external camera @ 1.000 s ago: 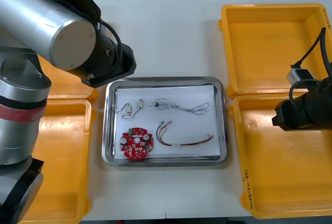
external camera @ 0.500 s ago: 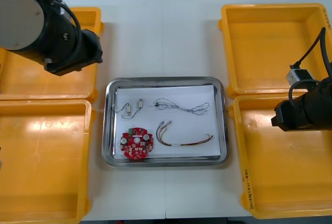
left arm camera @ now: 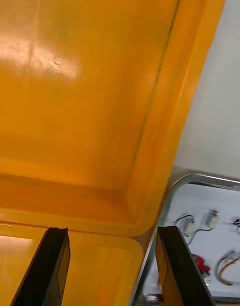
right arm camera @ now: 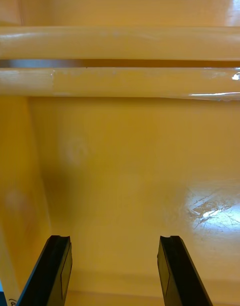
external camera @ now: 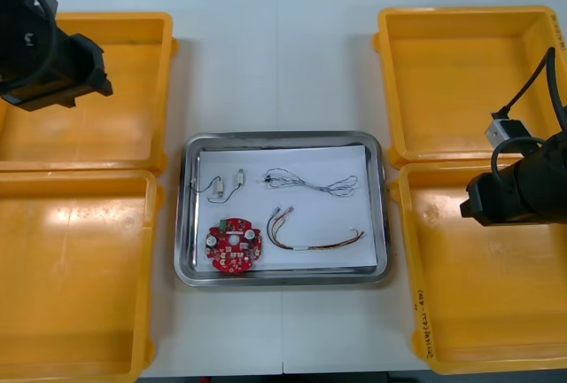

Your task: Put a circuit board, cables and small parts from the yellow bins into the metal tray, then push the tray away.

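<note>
- Pale worktop (external camera: pixel 279 55) with yellow bins (external camera: pixel 80 277) at both sides and a steel tray (external camera: pixel 182 214) between them.
- Left fingers (left arm camera: pixel 56 268) stand wide apart, holding nothing, over the far left bin (external camera: pixel 124 126).
- Right fingers (right arm camera: pixel 54 273) are also spread wide and empty, low over the near right bin (external camera: pixel 478 312).
- The tray looks fully loaded. A round red board (external camera: pixel 234 246), a thin twisted cable (external camera: pixel 310 182), a red and yellow cable (external camera: pixel 314 239) and two small metal parts (external camera: pixel 228 183) lie apart on its white lining.
- I'd guess only the push remains. Pushing at one corner could spin the tray, a sharp shove could scatter the light pieces, and fingers crossing over might snag a bin rim.
</note>
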Robot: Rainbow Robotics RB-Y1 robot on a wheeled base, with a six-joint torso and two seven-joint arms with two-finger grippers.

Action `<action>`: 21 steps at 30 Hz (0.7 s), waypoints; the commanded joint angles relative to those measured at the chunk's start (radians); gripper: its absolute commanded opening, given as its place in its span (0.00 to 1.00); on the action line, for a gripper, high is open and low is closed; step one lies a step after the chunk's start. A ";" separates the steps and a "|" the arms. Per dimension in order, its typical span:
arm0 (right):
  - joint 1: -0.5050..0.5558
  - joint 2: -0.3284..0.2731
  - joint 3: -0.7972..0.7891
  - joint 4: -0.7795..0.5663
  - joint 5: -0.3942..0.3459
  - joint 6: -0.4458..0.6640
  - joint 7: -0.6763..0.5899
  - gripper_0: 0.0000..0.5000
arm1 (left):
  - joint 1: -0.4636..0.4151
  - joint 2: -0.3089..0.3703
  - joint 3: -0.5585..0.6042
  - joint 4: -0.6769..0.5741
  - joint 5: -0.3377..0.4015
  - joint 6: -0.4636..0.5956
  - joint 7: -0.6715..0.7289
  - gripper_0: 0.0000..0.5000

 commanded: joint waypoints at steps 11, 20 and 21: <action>-0.028 -0.036 0.054 -0.014 -0.032 0.004 0.038 1.00 | 0.018 0.132 0.075 0.081 0.047 0.007 -0.269 1.00; -0.087 -0.035 0.164 -0.030 -0.047 0.004 0.166 1.00 | 0.177 0.132 0.152 -0.030 0.067 0.007 -0.310 1.00; -0.089 -0.035 0.166 -0.033 -0.051 0.004 0.186 1.00 | 0.185 0.132 0.155 -0.037 0.069 0.007 -0.313 1.00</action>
